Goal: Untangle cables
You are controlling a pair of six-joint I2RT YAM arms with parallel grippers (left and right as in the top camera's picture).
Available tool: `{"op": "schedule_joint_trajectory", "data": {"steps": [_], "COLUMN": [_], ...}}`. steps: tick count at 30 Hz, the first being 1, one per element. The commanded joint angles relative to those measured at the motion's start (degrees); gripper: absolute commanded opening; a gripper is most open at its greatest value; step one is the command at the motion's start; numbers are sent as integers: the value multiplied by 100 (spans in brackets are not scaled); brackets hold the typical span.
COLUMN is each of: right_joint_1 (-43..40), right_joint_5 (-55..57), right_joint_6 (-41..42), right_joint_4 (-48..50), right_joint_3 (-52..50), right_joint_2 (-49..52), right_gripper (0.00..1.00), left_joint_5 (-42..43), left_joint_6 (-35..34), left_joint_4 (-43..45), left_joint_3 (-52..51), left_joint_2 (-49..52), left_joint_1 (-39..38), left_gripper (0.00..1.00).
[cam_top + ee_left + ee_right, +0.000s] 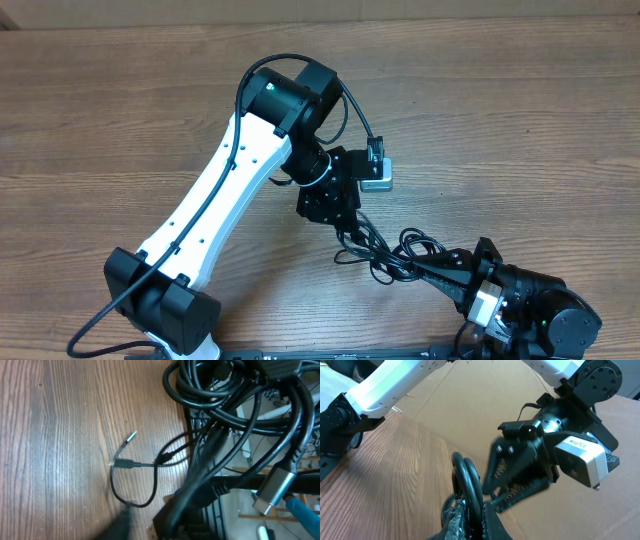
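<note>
The cables (392,256) are a tangle of thin black cords held above the wooden table between my two grippers. My left gripper (352,232) points down at the tangle's left end, fingers apart. In the left wrist view, thick loops of the cables (225,390) hang close to the camera. A thin cord with a silver tip (131,437) loops over the table. My right gripper (425,265) reaches in from the right. In the right wrist view the right gripper (490,520) is shut on black cable loops (467,480), and the left gripper (512,482) is open.
The left arm (220,190) stretches from the front left to the middle of the wooden table (520,120). A silver-shelled plug (272,490) hangs at the right of the left wrist view. The table's front edge lies close in front of the tangle.
</note>
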Motion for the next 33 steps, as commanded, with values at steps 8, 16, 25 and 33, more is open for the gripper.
{"op": "schedule_joint_trajectory", "data": {"steps": [8,16,25,33], "right_joint_1": [26,26,26,26], "right_joint_5": [55,55,55,52], "right_joint_6": [20,20,20,22], "right_joint_4": [7,7,4,2], "right_joint_3": [66,66,66,66], "right_joint_2": [-59,-59,-59,-59], "right_gripper": [4,4,4,4], "left_joint_5": [15,9,-28,26], "left_joint_6": [-181,-896,-2367,-3945], "left_joint_4": [225,573,1255,1797], "left_joint_3": [33,35,35,35], "left_joint_2": [37,35,35,35], "left_joint_1": [0,26,459,1257], "left_gripper": [4,4,4,4]}}
